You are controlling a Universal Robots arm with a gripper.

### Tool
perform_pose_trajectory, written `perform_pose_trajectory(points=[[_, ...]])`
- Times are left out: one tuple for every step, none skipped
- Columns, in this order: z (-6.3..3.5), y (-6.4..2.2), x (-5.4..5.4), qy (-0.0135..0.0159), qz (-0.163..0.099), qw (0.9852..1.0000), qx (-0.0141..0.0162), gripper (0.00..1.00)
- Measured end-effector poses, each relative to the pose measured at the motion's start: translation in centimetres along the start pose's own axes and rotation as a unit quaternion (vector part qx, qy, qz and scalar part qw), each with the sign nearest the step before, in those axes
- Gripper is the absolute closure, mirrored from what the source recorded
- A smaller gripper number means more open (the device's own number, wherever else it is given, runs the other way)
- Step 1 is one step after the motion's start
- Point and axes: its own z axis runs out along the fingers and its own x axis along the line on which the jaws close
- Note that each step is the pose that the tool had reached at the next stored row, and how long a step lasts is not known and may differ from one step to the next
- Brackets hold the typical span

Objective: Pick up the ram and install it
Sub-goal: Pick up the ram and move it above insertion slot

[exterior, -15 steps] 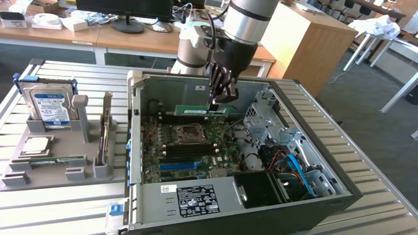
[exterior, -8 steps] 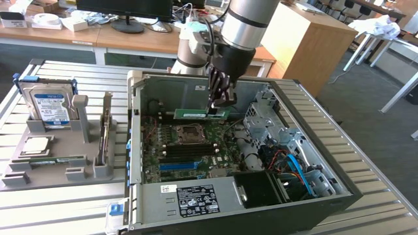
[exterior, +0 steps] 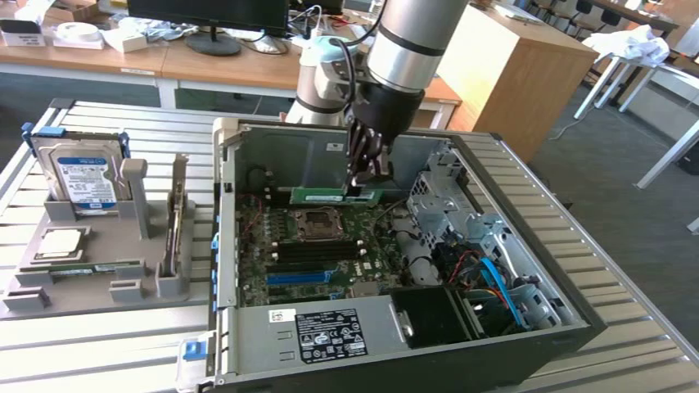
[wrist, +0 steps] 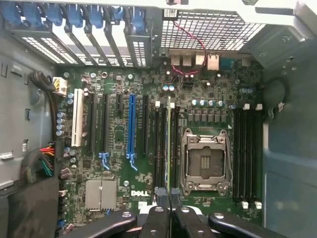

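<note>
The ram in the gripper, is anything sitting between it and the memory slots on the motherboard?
Nothing visible does. The gripper holds the ram edge-down over the black memory slots beside the empty processor socket. Those slots look bare, with no cable crossing them.

This is a robotics lab set up in an office-like room. A slatted metal bench (exterior: 98,344) carries an opened computer case (exterior: 492,360) and a grey fixture (exterior: 77,282) that props up a hard drive (exterior: 87,176). An industrial robot arm (exterior: 421,41) reaches into the case, its claw (exterior: 372,187) clamped on the ram (exterior: 327,196) above the motherboard (wrist: 119,148). Behind the bench stand wooden desks (exterior: 218,70) with a monitor (exterior: 208,12) and a white box (exterior: 22,33). Beside them is a wooden cabinet (exterior: 513,65), and grey carpet (exterior: 644,221) covers the floor.
</note>
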Motion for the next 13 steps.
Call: perform_pose_trajectory(points=[[0.02, 0.0, 0.0, 0.0001, 0.0, 1.0, -0.0001, 0.88], [0.05, 0.0, 0.0, 0.0001, 0.0, 1.0, -0.0001, 0.88], [0.12, -0.01, 0.0, 0.0, 0.0, 1.0, 0.0, 0.88], [0.22, -0.01, 0.0, 0.0, 0.0, 1.0, 0.0, 0.88], [0.32, -0.02, 0.0, 0.0, 0.0, 1.0, 0.0, 0.88], [0.42, -0.03, 0.0, 0.0, 0.0, 1.0, 0.0, 0.88], [0.52, -0.03, 0.0, 0.0001, 0.0, 1.0, 0.0, 0.88], [0.63, -0.04, 0.0, 0.0, 0.0, 1.0, 0.0, 0.88], [0.75, -0.05, 0.0, 0.0, 0.0, 1.0, 0.0, 0.88], [0.87, -0.06, 0.0, 0.0, 0.0, 1.0, 0.0, 0.88], [0.99, -0.06, 0.0, 0.0, 0.0, 1.0, 0.0, 0.88], [1.11, -0.07, 0.0, 0.0, 0.0, 1.0, 0.0, 0.88], [1.22, -0.08, 0.0, 0.0, 0.0, 1.0, 0.0, 0.88]])
